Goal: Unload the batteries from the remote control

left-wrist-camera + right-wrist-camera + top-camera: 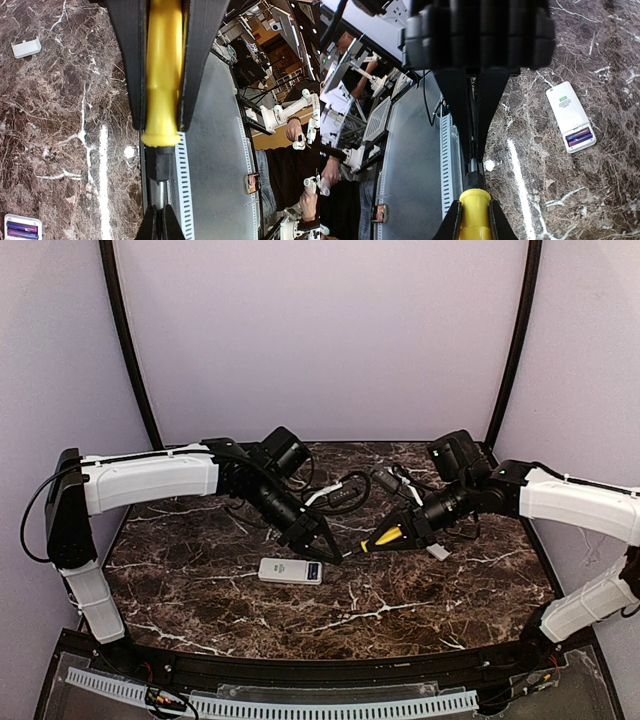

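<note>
The white remote control [290,571] lies back up on the marble. Its compartment is open, and two purple batteries [579,136] sit inside at one end [21,230]. Both grippers hold a yellow-handled screwdriver [388,536] in the air above and to the right of the remote. My left gripper [160,209] is shut on the metal shaft. My right gripper [474,205] is shut on the yellow handle, one finger on each side. In the top view the left gripper [335,552] and right gripper [383,539] point tip to tip.
A small white cover piece [437,551] lies on the marble under the right arm, and it also shows in the left wrist view [26,47]. Black cables [345,495] loop at the grippers' wrists. A perforated white rail [300,705] runs along the near edge.
</note>
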`<state>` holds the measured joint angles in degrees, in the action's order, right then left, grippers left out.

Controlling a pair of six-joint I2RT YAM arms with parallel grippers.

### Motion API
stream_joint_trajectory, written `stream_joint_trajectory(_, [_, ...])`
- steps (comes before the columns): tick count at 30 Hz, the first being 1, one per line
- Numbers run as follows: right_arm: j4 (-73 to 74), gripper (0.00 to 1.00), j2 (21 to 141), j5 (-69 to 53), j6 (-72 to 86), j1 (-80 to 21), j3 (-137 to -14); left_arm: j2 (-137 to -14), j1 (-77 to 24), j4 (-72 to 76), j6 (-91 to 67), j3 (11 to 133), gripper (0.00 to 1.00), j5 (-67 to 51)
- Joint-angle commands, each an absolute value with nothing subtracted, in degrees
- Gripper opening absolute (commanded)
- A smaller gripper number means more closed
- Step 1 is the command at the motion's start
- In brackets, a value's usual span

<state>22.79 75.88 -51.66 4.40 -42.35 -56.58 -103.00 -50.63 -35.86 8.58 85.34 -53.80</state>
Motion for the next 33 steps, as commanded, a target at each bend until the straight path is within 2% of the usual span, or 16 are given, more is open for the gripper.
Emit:
stream_joint_trajectory(1, [21.80,0.06,75.63,-52.20,4.09,-42.98,-57.24,-100.99,-50.32,-36.37,8.34,84.70,0.00,-53.58])
stream_joint_trajectory(3, [21.80,0.00,75.75,-52.28,4.22,-43.04,-57.11,-100.99,-50.30,-36.43,8.43,84.71,0.00,-53.41])
stream_joint_trajectory(7, [21.84,0.00,75.71,-52.42,4.18,-43.07,-56.58,-100.95,-50.31,-36.75,8.76,84.77,0.02,-52.40])
stream_joint_trajectory(9, [21.93,0.00,75.59,-52.56,3.93,-43.07,-56.31,-100.73,-50.34,-36.87,9.11,84.69,0.12,-51.08])
stream_joint_trajectory(11, [22.39,0.00,75.30,-52.14,3.41,-43.07,-56.10,-100.19,-50.25,-36.86,9.44,84.47,0.35,-49.01])
stream_joint_trajectory(12, [22.73,0.00,75.11,-51.67,3.16,-43.07,-55.96,-99.93,-50.03,-36.53,9.33,84.07,0.53,-47.26])
stream_joint_trajectory(13, [23.24,0.00,74.93,-51.12,2.78,-43.07,-55.84,-99.23,-49.97,-36.19,9.10,83.78,0.61,-44.55])
stream_joint_trajectory(14, [23.69,0.00,74.70,-50.38,2.34,-43.04,-55.77,-98.74,-49.78,-35.15,8.69,82.84,0.76,-43.15])
stream_joint_trajectory(15, [23.95,0.00,74.49,-49.79,2.06,-43.02,-55.68,-97.70,-49.68,-34.71,8.65,82.38,0.82,-40.32])
stream_joint_trajectory(16, [24.25,0.00,74.16,-49.22,1.83,-42.97,-55.52,-97.15,-49.66,-34.06,9.02,81.37,0.94,-38.75])
stream_joint_trajectory(18, [24.50,0.00,73.27,-48.01,1.36,-42.98,-55.18,-94.35,-49.64,-33.09,10.36,79.68,0.98,-34.46])
stream_joint_trajectory(21, [24.58,0.00,71.97,-44.80,1.09,-42.85,-54.32,-90.86,-49.64,-28.44,12.58,74.29,0.99,-25.14])
stream_joint_trajectory(27, [22.99,0.00,69.15,-39.27,1.37,-41.94,-51.15,-84.04,-49.63,-18.69,25.44,60.85,0.99,-15.00])
stream_joint_trajectory(33, [21.39,0.00,66.03,-37.40,1.99,-41.57,-48.47,-84.63,-46.52,-17.78,34.12,56.60,0.98,-14.73])
